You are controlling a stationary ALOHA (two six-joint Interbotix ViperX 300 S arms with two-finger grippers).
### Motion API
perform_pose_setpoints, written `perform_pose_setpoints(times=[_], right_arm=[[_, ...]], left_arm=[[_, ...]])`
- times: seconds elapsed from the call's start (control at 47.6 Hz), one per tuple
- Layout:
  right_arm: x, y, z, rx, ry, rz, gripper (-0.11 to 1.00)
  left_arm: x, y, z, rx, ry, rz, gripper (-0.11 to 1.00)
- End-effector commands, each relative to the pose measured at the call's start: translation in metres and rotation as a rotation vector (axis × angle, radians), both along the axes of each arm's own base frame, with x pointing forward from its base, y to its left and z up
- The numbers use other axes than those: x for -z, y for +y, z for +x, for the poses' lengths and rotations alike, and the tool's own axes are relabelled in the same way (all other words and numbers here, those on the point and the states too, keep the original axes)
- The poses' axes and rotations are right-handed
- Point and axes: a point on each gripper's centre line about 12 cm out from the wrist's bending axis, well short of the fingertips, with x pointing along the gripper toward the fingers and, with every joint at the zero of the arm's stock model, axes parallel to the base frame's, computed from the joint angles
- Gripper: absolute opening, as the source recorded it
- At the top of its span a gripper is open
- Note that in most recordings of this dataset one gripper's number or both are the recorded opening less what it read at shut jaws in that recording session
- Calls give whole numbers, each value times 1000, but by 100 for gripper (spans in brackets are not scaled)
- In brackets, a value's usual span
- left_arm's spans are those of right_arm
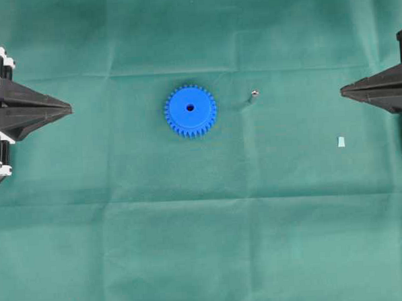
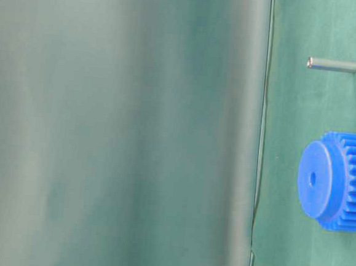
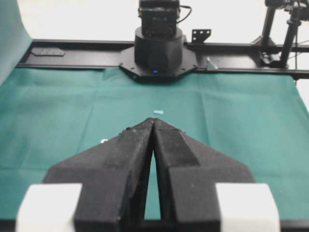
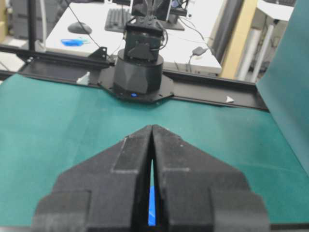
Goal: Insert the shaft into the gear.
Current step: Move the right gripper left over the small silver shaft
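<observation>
— What's the gear [image 1: 190, 110] doing?

— Bright blue, round, toothed rim, lying flat on the green-covered bench [image 1: 205, 224], small centre hole facing up and open. From table level you see a raised smooth hub above the teeth.

— And the shaft [image 1: 253, 94]?

— Tiny silvery-grey pin standing upright on the cloth, off to the gear's right in the overhead view. Near it, clearly apart, not touching.

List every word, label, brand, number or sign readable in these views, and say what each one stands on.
No readable text in any view.
The gear and the shaft: no markings to be seen.
The pale scrap on the green cloth: blank.
The keyboard on the desk behind the far arm's base: key markings too small and blurred to read.
</observation>
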Motion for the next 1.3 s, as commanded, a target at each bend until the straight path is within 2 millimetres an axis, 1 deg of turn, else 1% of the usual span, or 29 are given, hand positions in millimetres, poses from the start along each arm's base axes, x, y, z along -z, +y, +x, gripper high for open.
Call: perform_pose_setpoints(times=[0.0,0.168,0.441,0.651,0.756,0.819,0.882,0.924,0.945,1.071,1.113,1.155,1.281], right_arm=[[-2,-1,1,5,-5,-6,3],[3,-1,4,6,44,6,3],[-2,-5,7,22,46,11,3],[-4,-28,19,129,92,25,3],[0,-38,28,166,125,38,4],[2,-42,34,180,149,43,11],[8,-46,40,191,181,47,24],[14,-49,46,197,211,51,35],[16,-50,49,199,220,52,43],[36,-57,65,214,305,70,80],[44,-60,71,222,336,82,89],[53,-64,77,229,367,90,91],[83,-73,95,246,472,108,83]], left_arm=[[-12,-1,3,6,-6,9,0],[-10,-1,3,6,15,3,0],[-12,-1,2,6,9,1,0],[-12,-1,2,6,11,1,0],[-12,-1,2,6,11,1,0],[-12,-1,2,6,12,1,0],[-12,-1,2,6,12,1,0],[-12,-1,2,6,12,1,0],[-12,-1,2,6,12,0,0],[-11,-1,3,6,15,1,0],[-12,-1,3,6,12,0,0],[-11,-1,3,6,14,0,0],[-11,-1,3,6,18,1,0]])
